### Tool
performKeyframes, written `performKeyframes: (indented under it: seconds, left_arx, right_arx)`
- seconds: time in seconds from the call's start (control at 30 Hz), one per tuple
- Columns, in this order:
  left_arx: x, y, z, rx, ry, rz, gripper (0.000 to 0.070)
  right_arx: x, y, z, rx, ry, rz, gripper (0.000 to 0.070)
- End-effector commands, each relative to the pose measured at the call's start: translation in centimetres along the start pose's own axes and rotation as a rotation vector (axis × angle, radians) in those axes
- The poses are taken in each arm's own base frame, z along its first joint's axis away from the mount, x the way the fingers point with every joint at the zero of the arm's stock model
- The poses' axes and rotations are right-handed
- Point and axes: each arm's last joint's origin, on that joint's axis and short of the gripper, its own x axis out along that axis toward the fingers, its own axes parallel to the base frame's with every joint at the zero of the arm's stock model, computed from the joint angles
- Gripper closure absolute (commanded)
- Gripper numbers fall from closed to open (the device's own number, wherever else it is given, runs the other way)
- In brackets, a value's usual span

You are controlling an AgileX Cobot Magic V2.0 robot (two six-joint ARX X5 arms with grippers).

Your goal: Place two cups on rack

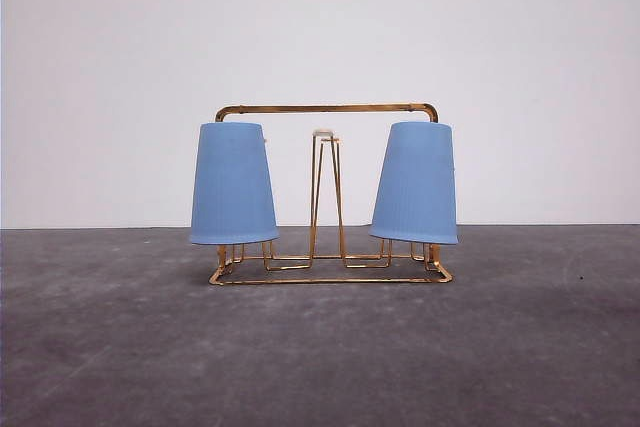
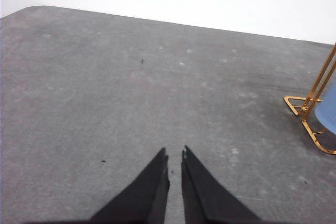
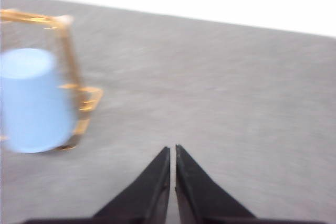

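Note:
The gold wire rack (image 1: 330,187) stands in the middle of the grey table. Two light blue cups hang upside down on its prongs, one on the left (image 1: 233,184) and one on the right (image 1: 416,184). A white-tipped middle prong (image 1: 323,133) stands bare between them. My left gripper (image 2: 175,155) hovers over bare table with its fingers nearly together and nothing between them; the rack's corner (image 2: 310,109) and a cup's edge (image 2: 328,111) lie off to its side. My right gripper (image 3: 172,149) is shut and empty, apart from a blurred cup (image 3: 32,99) on the rack (image 3: 79,98).
The grey table (image 1: 320,347) stretches in front of and around the rack. A plain white wall (image 1: 320,27) rises behind it.

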Motion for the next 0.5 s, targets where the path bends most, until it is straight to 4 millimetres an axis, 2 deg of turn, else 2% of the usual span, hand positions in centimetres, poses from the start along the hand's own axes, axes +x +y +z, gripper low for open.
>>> performKeyframes:
  seconds: [0.0,0.13,0.27,0.47]
  left_arx:
    - [0.2,0.1,-0.5,-0.001,0.018,0.007,0.0674]
    - [0.2,0.1,-0.5,-0.001,0.018,0.007,0.0674]
    - [0.2,0.1,-0.5,-0.001,0.018,0.007,0.0674]
    - [0.2,0.1,-0.5,-0.001,0.018,0.007,0.0674]
  right_arx:
    - [-0.5,-0.3,-1.5,-0.012,-0.047,-0.040,0.0687]
    - [-1.2,-0.4,-4.9,-0.010,-0.129,-0.081,0.0687]
    - [-1.1,-0.4,-7.9,-0.009,-0.157,-0.100,0.0687]
    - [-0.4,-0.3,-10.3,-0.009,-0.160,-0.098,0.0687]
